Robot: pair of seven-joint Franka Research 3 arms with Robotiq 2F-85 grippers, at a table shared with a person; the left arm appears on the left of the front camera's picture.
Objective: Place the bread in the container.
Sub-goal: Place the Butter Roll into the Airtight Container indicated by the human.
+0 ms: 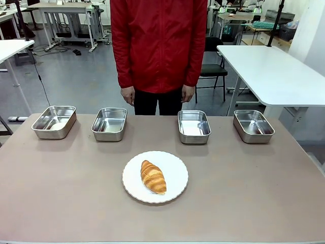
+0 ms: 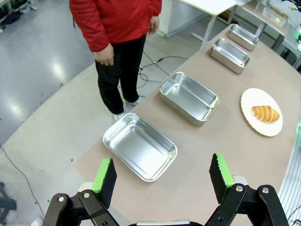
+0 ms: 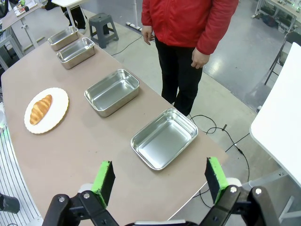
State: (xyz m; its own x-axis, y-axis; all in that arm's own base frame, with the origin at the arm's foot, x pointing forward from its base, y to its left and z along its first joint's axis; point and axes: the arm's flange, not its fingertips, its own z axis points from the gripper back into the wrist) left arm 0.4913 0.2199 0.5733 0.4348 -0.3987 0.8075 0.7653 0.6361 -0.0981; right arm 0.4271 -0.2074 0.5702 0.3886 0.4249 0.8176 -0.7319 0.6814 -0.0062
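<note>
1. The bread (image 1: 153,177) is golden-brown, with darker brown stripes across its crust.
2. The plate (image 1: 175,169) is plain white.
3. The left tray (image 1: 51,133), second tray (image 1: 107,136), third tray (image 1: 194,139) and right tray (image 1: 254,138) are all the same bare, shiny silver-grey, without any pattern.
4. The table (image 1: 254,193) is a flat, unpatterned brownish grey.
5. The person's jacket (image 1: 158,46) is bright red; the trousers (image 1: 157,104) are black.
6. The left gripper (image 2: 163,181) has black jaws faced with bright green pads (image 2: 101,172); the right gripper (image 3: 159,181) has the same black and green.
7. The floor (image 1: 76,76) is glossy grey, and the neighbouring table (image 1: 274,71) is white.
</note>
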